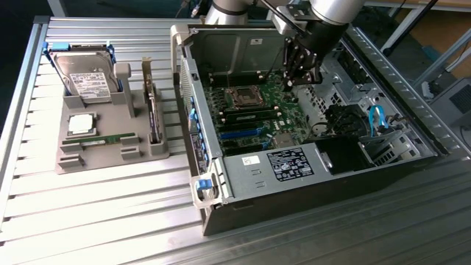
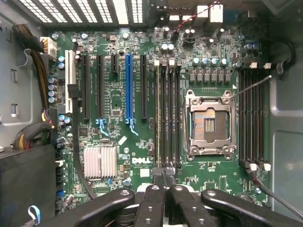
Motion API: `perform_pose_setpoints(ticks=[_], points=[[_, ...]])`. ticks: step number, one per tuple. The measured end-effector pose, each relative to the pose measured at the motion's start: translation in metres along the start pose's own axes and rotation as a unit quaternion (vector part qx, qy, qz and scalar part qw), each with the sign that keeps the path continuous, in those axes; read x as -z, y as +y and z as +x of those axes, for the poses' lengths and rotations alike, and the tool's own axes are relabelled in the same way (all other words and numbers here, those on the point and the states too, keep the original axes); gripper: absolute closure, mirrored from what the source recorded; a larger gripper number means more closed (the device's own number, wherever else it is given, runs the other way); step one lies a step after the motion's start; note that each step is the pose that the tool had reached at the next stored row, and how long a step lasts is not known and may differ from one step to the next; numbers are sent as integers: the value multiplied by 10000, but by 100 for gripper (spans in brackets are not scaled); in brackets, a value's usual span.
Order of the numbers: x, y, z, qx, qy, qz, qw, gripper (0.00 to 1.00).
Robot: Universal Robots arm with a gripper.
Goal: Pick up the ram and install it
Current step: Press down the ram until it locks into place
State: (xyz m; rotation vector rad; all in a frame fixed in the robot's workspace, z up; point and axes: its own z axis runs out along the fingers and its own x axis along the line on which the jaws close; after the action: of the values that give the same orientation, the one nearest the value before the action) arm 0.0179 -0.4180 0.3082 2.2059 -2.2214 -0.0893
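A slim green ram (image 1: 99, 141) lies in a slot at the front of the grey holder tray (image 1: 110, 160), at the exterior view's left, well apart from the arm. My gripper (image 1: 288, 84) hangs inside the open computer case (image 1: 309, 171), low over the motherboard beside the processor socket (image 1: 243, 98). In the wrist view its black fingers (image 2: 154, 189) are pressed together, shut with nothing between them. They sit just off the end of the bank of long memory slots (image 2: 168, 118). One slot there shows a thin pale edge (image 2: 157, 118); I cannot tell whether it is a stick.
The tray also holds a hard drive (image 1: 87, 77), a square silver processor (image 1: 81, 124) and an upright dark expansion card (image 1: 153, 113). On the board are a blue slot (image 2: 129, 85), a finned heatsink (image 2: 100, 161), a second memory bank (image 2: 253, 118) and cable bundles (image 2: 35, 56).
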Motion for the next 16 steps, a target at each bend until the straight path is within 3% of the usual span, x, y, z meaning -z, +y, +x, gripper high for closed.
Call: perform_pose_setpoints(ticks=[16], points=[[-200,-9,7,1,0,0,10000,90]])
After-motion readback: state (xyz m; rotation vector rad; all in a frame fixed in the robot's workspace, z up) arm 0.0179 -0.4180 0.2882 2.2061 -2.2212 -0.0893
